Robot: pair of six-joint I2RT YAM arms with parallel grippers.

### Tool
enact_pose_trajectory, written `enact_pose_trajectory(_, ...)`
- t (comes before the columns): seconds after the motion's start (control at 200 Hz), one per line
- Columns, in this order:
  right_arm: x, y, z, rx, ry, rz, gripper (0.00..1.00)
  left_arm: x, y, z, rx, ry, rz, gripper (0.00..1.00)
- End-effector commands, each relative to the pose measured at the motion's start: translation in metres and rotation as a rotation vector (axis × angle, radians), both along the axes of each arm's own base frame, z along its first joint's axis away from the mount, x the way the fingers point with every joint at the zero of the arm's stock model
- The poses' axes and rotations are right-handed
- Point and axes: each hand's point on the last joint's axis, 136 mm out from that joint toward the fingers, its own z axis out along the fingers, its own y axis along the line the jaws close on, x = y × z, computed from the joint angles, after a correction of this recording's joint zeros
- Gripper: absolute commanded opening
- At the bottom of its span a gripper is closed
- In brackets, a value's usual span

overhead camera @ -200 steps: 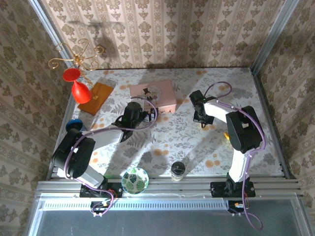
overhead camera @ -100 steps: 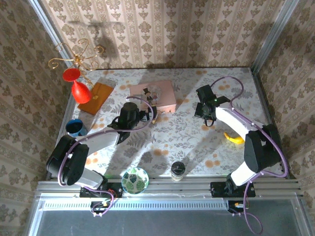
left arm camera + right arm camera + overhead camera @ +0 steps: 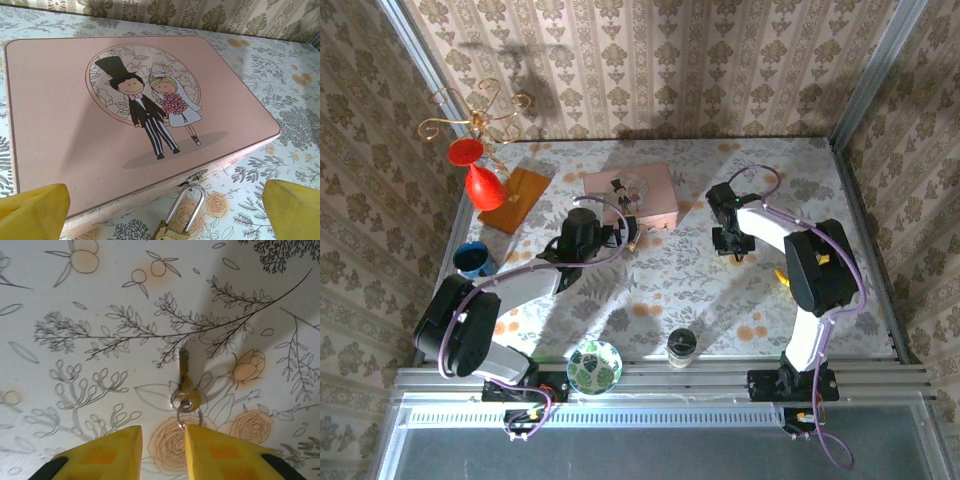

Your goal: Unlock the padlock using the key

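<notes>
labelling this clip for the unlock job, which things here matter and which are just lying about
For the job:
padlock, hung on the box's hasp
key, flat on the table
box

Lying about:
bowl
jar
blue cup
red glass
brown board
gold stand

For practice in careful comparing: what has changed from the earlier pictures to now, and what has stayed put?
The right arm swung its elbow out to the right, then back; the right pincer ended near where it began, jaws slightly apart, the key on the table before it. The left arm's base end shifted, uncovering the blue cup. Unchanged: left pincer, open by the pink box and its padlock.
</notes>
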Motion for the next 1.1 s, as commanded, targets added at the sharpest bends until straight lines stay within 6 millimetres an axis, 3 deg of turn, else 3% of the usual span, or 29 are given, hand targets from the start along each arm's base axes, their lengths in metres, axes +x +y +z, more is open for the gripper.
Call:
enact_pose_trajectory(0.0,0.0,-0.017,0.007,-0.091,0.032,0.062,0.32,0.0,0.002,0.005,-0.043,-0.003,0.006,1.0)
enact_pose_trajectory(0.461,-0.002,-0.021,-0.011,-0.109,0.098,0.074,0.32,0.005,0.004,0.002,-0.077,0.009,0.015,1.0)
enact_pose_trajectory(1.097,-0.004,-0.017,-0.013,-0.085,0.097,0.07,0.16,0.004,0.007,0.002,-0.095,0.008,0.019,1.0)
